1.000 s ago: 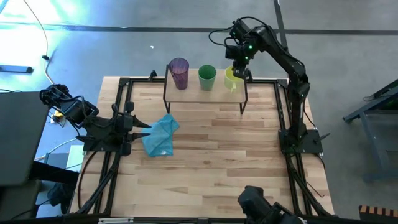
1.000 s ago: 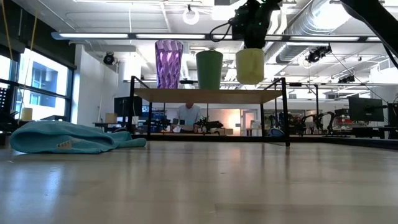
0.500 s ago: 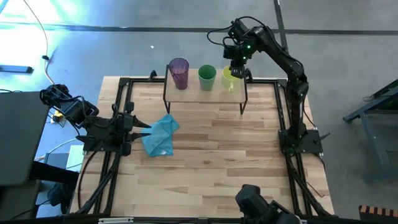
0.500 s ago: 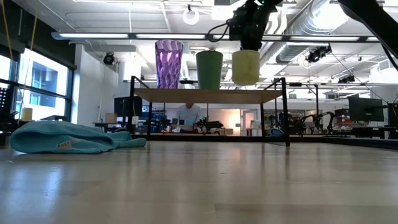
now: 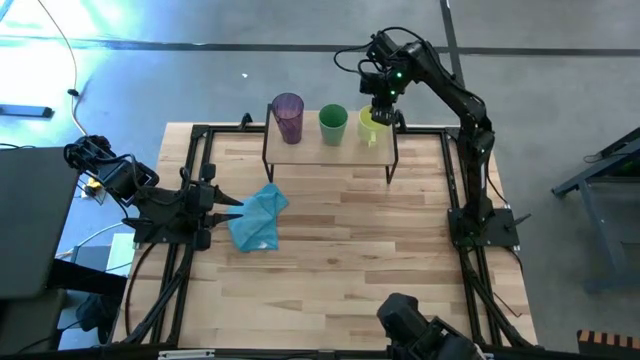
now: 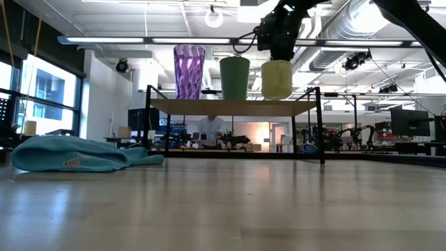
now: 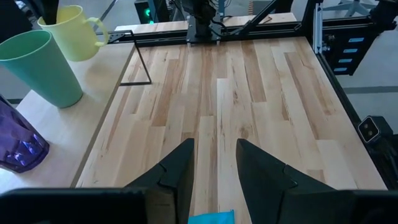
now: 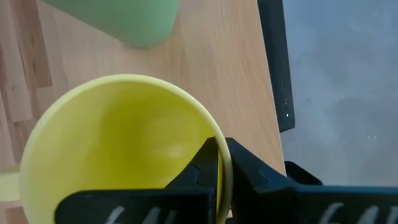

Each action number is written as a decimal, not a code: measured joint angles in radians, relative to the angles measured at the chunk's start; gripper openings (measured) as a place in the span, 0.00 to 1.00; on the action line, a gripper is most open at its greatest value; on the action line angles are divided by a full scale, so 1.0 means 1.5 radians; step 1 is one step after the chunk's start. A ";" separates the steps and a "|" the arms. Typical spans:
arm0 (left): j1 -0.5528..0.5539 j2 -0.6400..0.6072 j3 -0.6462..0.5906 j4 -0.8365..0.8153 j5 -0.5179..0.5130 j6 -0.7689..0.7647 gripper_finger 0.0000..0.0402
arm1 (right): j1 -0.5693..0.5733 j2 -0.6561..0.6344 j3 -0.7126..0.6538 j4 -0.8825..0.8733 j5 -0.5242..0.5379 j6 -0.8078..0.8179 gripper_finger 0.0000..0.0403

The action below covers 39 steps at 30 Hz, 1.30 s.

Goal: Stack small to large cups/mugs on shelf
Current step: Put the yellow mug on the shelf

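Right gripper [image 8: 219, 163] jaws pinch the yellow-green mug [image 8: 118, 149] rim at the shelf [image 5: 330, 150] right end; light, rigid plastic, likely slippery. Left gripper [image 7: 214, 163] jaws open.

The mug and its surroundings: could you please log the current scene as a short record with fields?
mug: at the right end of the shelf, rim pinched by right gripper
green cup: upright on shelf, middle
purple tumbler: upright on shelf, beside green cup
left gripper: open, empty, over the table near the cloth
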 joint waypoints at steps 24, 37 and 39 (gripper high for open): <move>0.000 0.000 0.000 0.000 0.000 -0.001 0.27 | -0.006 0.030 0.000 -0.001 -0.005 -0.001 0.00; 0.000 0.000 0.000 -0.006 0.008 -0.007 0.27 | -0.006 0.031 0.000 -0.001 -0.005 -0.003 0.00; 0.000 0.000 0.000 -0.006 0.008 -0.007 0.27 | -0.006 0.031 0.000 -0.001 -0.005 -0.001 0.00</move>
